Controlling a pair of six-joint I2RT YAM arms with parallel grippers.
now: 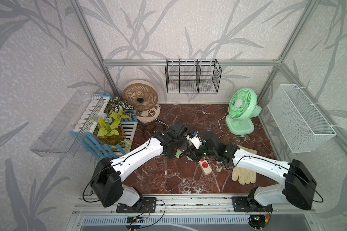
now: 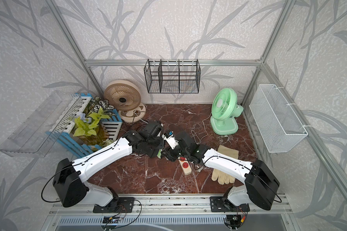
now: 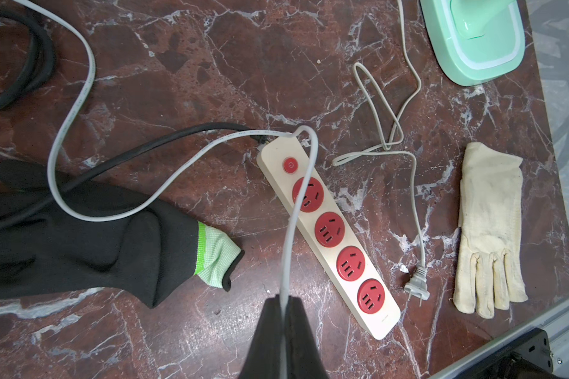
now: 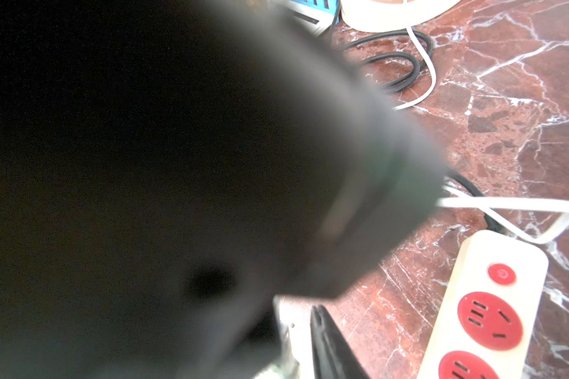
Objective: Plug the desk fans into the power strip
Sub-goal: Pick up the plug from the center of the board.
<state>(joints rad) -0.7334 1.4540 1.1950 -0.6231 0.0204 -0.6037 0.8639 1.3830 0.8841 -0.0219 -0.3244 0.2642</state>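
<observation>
Both top views: high over the near edge, looking down toward the far wall, pretty much the same wide shot of the whole marble table [image 1: 168,178]. Left wrist: close above, staring down at the power strip [image 3: 329,229]. Right wrist: closer still, mostly blocked by a dark blur [image 4: 178,164], sharing the button end of the power strip [image 4: 493,315], the pale cord and the black cord with left wrist

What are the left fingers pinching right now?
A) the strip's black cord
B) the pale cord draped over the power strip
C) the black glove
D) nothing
B: in the left wrist view the left fingers are shut on the pale cord, which crosses the power strip.
</observation>
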